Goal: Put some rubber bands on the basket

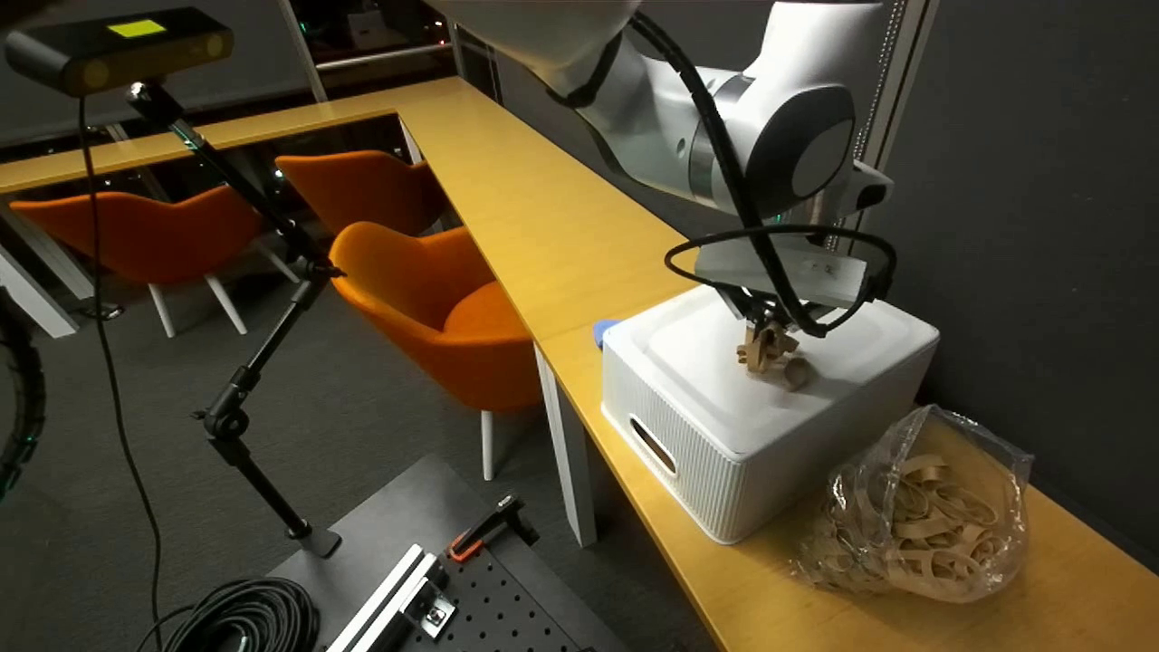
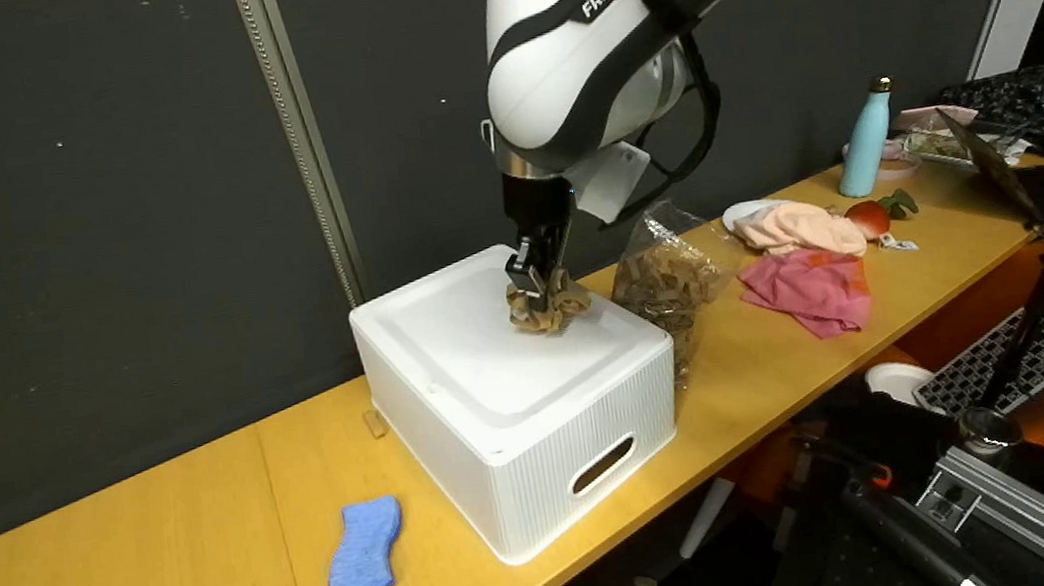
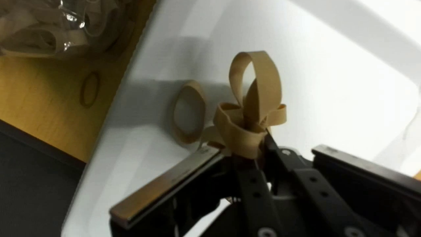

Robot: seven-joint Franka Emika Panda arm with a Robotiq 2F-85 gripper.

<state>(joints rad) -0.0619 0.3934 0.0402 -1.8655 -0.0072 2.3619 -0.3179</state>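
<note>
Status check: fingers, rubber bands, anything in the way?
Fingers closed on tan rubber bands. Held over white basket, contact unclear. Clear plastic bag beside basket, seemingly not in the way.
</note>
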